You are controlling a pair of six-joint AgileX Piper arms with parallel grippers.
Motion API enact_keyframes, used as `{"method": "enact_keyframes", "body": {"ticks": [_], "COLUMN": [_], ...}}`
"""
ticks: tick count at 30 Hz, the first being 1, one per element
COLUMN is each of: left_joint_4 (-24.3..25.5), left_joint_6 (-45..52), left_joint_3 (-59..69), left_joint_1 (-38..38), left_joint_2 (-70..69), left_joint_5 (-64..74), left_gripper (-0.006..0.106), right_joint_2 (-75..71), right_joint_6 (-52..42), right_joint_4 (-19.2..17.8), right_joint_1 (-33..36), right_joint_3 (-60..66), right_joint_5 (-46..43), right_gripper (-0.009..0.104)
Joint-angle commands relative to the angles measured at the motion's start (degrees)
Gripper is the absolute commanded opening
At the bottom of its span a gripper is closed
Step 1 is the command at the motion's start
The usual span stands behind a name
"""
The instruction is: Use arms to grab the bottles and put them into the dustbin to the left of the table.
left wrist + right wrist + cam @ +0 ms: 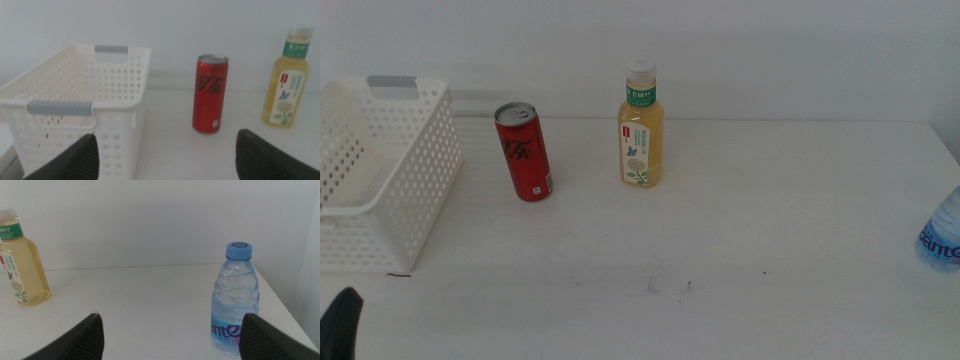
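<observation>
A slim red can (524,153) and a yellow-drink bottle (640,130) stand upright at the back middle of the white table (720,250). A clear blue-capped water bottle (942,235) stands at the right edge. The white perforated dustbin (420,190) sits at the left. My left gripper (167,136) is open and holds nothing; it is raised at the near left, facing the dustbin (115,95) and the can (210,94). My right gripper (171,316) is open and holds nothing, with the water bottle (235,300) standing just beyond one jaw and the yellow bottle (20,260) farther off.
A white wall rises behind the table. A few dark specks mark the tabletop near its front middle. Only a dark tip of the left gripper (342,320) shows in the middle view's bottom left corner; the right arm is out of that view.
</observation>
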Motion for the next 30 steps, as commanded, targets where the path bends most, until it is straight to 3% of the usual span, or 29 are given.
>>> {"method": "enact_keyframes", "body": {"ticks": [1,6,12,16,21,30], "left_joint_4": [-1.01,2.19,-1.56,-1.67,-2.87,-3.43], "left_joint_6": [-0.67,-0.53,0.27,2.37,2.37,2.37], "left_joint_3": [-0.03,-0.03,-0.03,-0.03,-0.03,-0.03], "left_joint_1": [-0.88,-8.43,-17.44,-18.36,-18.25,-18.25], "left_joint_2": [2.13,23.21,52.70,65.49,71.75,71.94], "left_joint_5": [-4.17,-24.44,-48.44,-64.08,-72.37,-74.59], "left_gripper": [0.094,0.094,0.094,0.094,0.094,0.094], "right_joint_2": [-0.23,-0.23,-0.23,-0.23,-0.23,-0.23], "right_joint_6": [-0.34,-0.34,-0.34,-0.34,-0.34,-0.34], "right_joint_4": [-0.40,-0.40,-0.40,-0.40,-0.40,-0.40], "right_joint_1": [-0.13,-0.13,-0.13,-0.13,-0.13,-0.13], "right_joint_3": [0.19,0.19,0.19,0.19,0.19,0.19], "right_joint_5": [-0.49,-0.49,-0.49,-0.49,-0.49,-0.49], "right_gripper": [0.087,0.087,0.087,0.087,0.087,0.087]}}
